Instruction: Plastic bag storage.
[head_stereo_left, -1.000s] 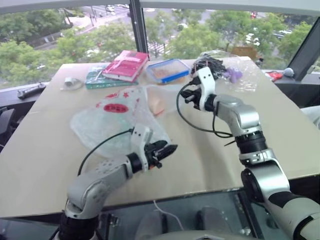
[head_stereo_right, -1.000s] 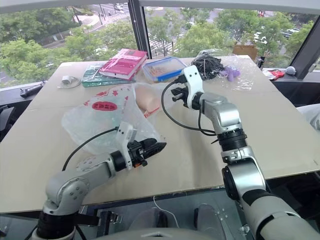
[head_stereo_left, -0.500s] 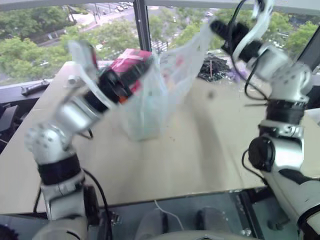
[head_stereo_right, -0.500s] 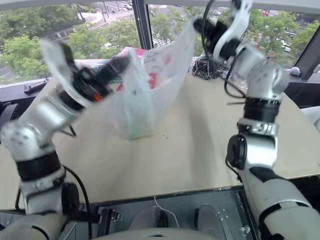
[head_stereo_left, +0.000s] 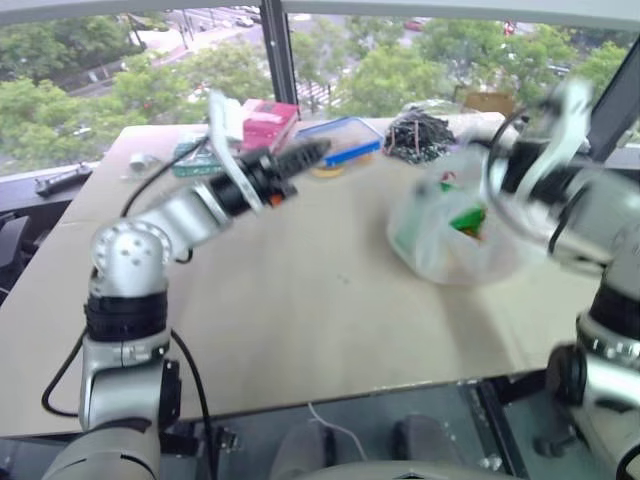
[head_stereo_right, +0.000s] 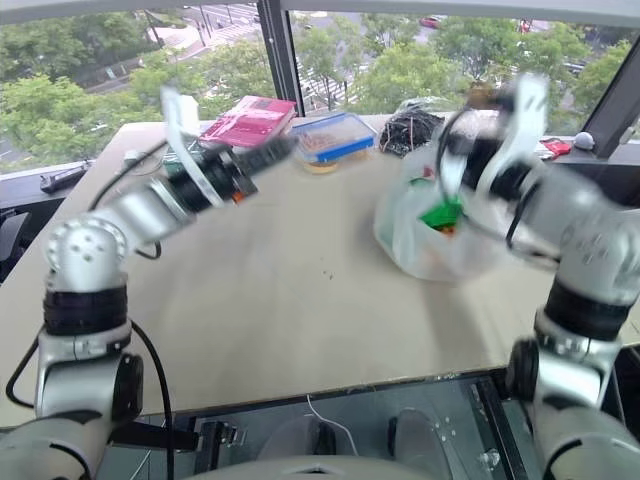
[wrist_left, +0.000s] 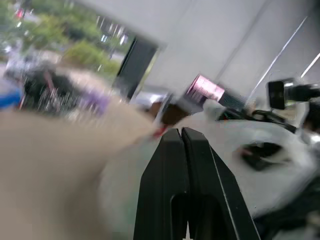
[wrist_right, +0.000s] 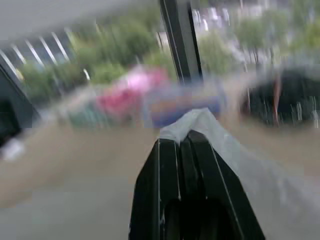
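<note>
Now, plastic bag (head_stereo_right: 430, 225) w/ green packet (head_stereo_right: 437, 214) inside, pinched by right tool (wrist_right: 186, 137), left tool (wrist_left: 181, 134) pressed together, empty.

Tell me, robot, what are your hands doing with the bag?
Right hand shut on plastic bag, lifted over table. Left hand shut, empty. Nothing in the way.

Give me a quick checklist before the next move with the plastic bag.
1. Right gripper shut on the plastic bag: ok, film pinched between its jaws.
2. Left gripper holding the bag: not ok, jaws shut on nothing.
3. Bag hanging free of the cable bundle: cannot tell, blurred.
4. Green packet inside the bag: ok, it shows through.
5. Food container out of the way: ok, far side of table.
</note>
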